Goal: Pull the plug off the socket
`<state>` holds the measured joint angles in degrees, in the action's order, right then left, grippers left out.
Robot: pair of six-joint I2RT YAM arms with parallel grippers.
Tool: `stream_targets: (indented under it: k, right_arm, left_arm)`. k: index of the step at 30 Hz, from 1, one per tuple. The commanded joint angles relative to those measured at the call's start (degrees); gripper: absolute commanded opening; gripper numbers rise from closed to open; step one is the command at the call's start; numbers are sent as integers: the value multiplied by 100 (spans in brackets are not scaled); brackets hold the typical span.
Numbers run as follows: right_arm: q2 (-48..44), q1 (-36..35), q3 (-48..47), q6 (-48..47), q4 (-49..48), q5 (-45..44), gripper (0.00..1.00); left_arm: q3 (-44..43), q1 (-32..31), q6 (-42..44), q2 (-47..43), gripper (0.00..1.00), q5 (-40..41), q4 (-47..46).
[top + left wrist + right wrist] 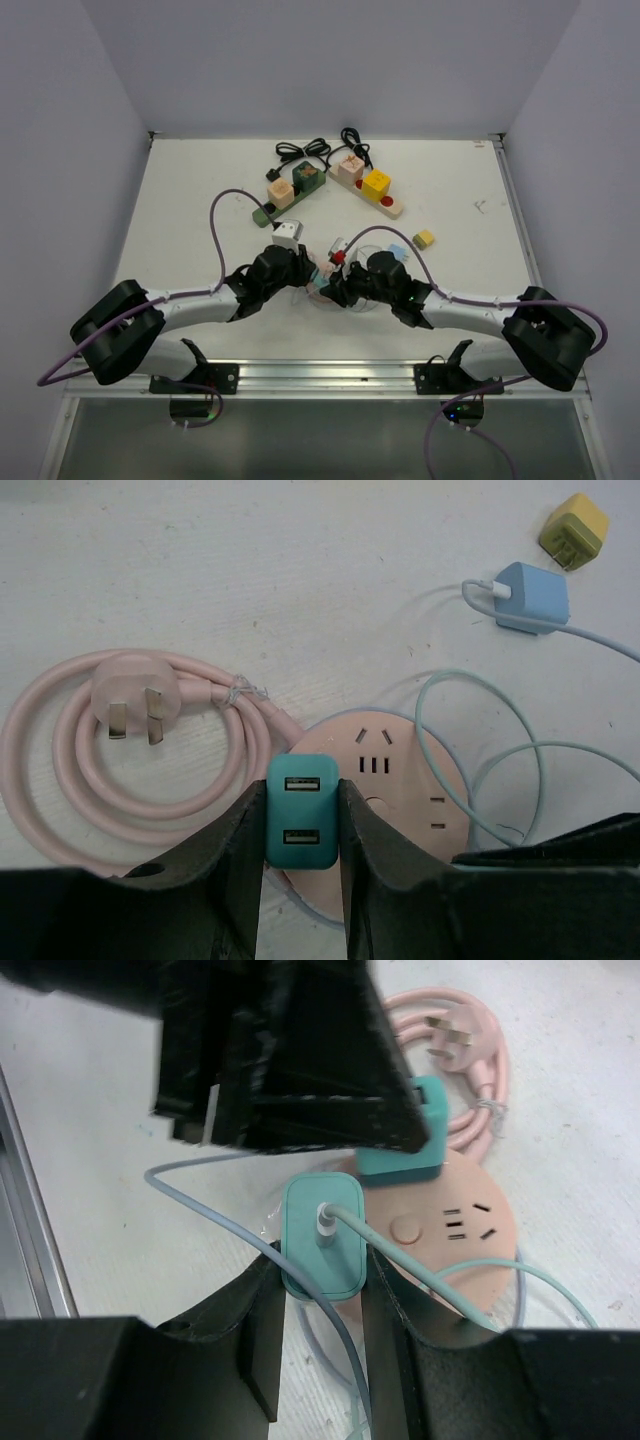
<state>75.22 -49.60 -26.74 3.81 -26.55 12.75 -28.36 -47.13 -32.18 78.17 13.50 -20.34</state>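
On the white table (180,190) my two arms angle in toward the middle and pretty much meet over one spot. At the far side there's a green power strip (262,213) and a beige power strip (393,208), both with chunky adapters sitting on them and black cords bunched behind.

Closer in, a pink cord (60,770) lies coiled on the table with its pink plug (130,690) lying inside the loop, prongs up. The cord runs to the round pink socket (400,780), which is the thing I'm working at.

My left gripper (302,790) is clamped on a dark teal charger (302,825), one finger on each side; it sits at the socket's edge nearest the coil. My right gripper (322,1260) is pinching a pale teal charger (322,1210) the same way, at the socket's rim just beside the dark one. A pale cable (420,1260) comes out of its top and loops off across the table. Honestly can't tell whether either charger is seated in the holes or lifted.

Off beyond the socket, a little blue charger (535,595) with a white cable lies near a yellow charger (575,530), not touching.
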Motion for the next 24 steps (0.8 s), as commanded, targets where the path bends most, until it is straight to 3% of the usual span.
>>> stream_targets:
  k: [1, 5, 9, 21, 24]
  right_arm:
    - [-209, -461, -314, -685, 182, -105, 0]
    - [-297, -629, -376, -803, 562, -518, 1]
    - [-998, -629, -25, -628, 598, -948, 2]
    - [-1695, -243, 564, 979, 1591, -3005, 8]
    - [-1783, 38, 740, 1270, 1574, -3034, 11]
  left_arm:
    - [138, 73, 248, 128, 0, 382, 504]
    - [15, 73, 274, 93, 0, 399, 645]
    - [-178, 73, 274, 40, 0, 426, 803]
    - [-697, 152, -244, 146, 0, 917, 1471]
    - [-741, 152, -385, 146, 0, 1041, 1568]
